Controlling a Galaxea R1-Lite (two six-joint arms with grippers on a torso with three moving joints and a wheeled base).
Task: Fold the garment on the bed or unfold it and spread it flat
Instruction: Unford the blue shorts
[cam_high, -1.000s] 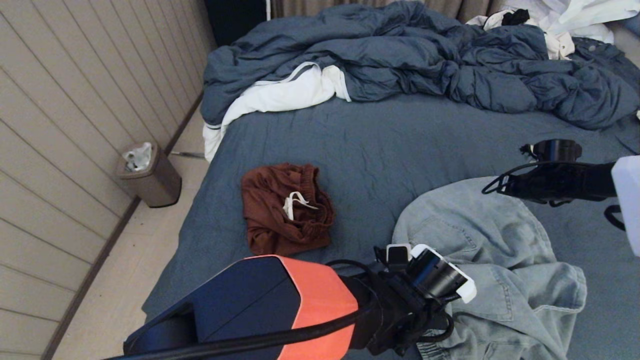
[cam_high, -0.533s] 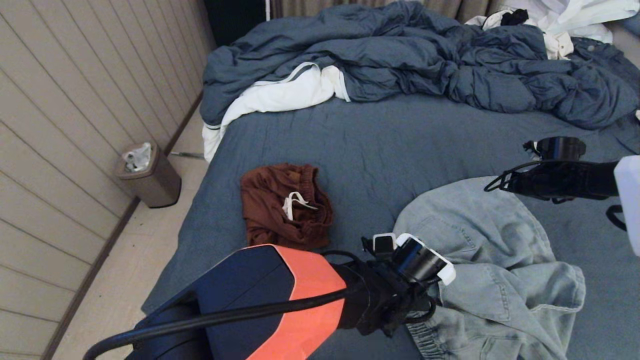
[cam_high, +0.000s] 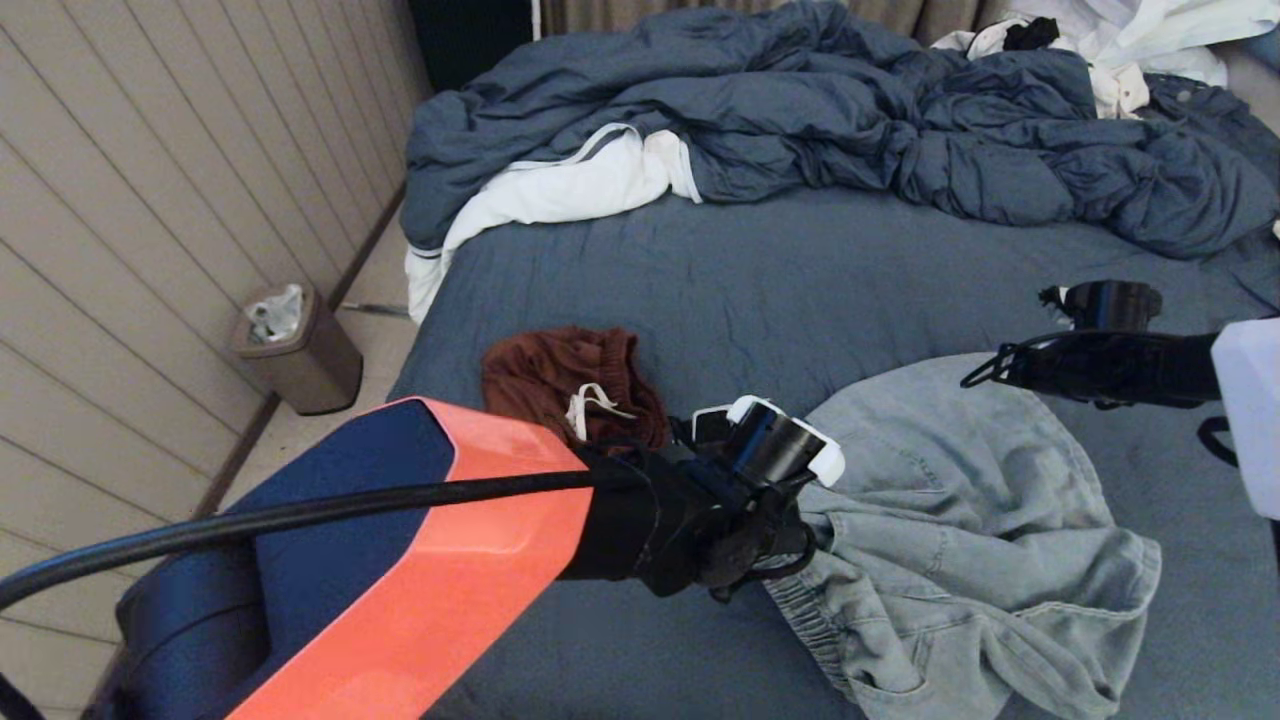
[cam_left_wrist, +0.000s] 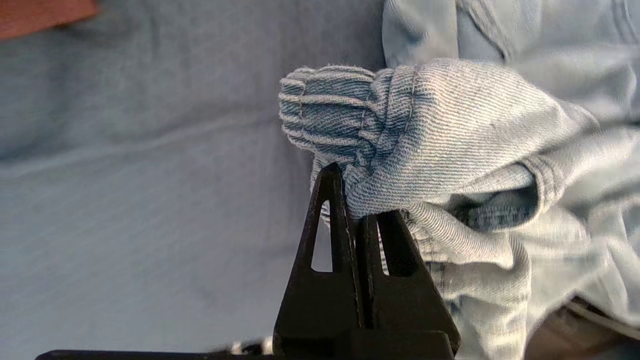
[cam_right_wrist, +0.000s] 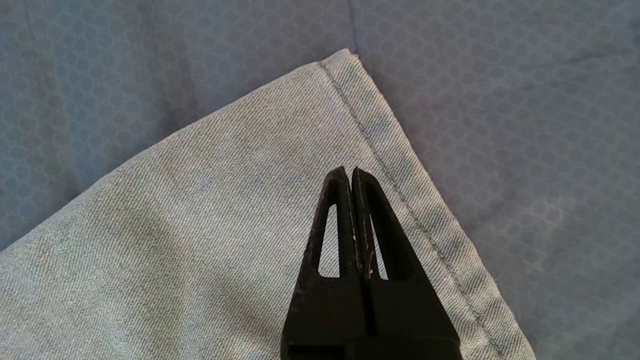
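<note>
Denim shorts (cam_high: 960, 540), pale and washed-out, lay rumpled on the near right part of the bed (cam_high: 780, 290), the slate-blue sheet bare around them. From the head view, the left claw (cam_high: 775, 560) was down at the shorts' near left edge, by the gathered waistband, where a lift would judgeably drag the crumpled cloth open. The right claw (cam_high: 975, 378) hung over the far corner of the same garment, probably waiting to pin or take that corner. A rust-brown pair of shorts (cam_high: 560, 385) with a white drawstring sat just beside the left arm, apart from the denim and untouched. A blue duvet (cam_high: 820, 120) was heaped along the far side (white linens poking out from under it), and a small bin (cam_high: 300, 350) stood on the floor by the wall.

In the left wrist view, the left claw (cam_left_wrist: 354, 200) was pinching a bunched fold of the denim shorts (cam_left_wrist: 450, 130), elastic ribbing and a seam pulled up off the sheet.

In the right wrist view, the right claw (cam_right_wrist: 350, 172) was pressed together with nothing between its tips, poised over the hemmed corner of the denim shorts (cam_right_wrist: 200, 210); I could not tell whether it touched the cloth.

No brand, label or writing could be read anywhere.
</note>
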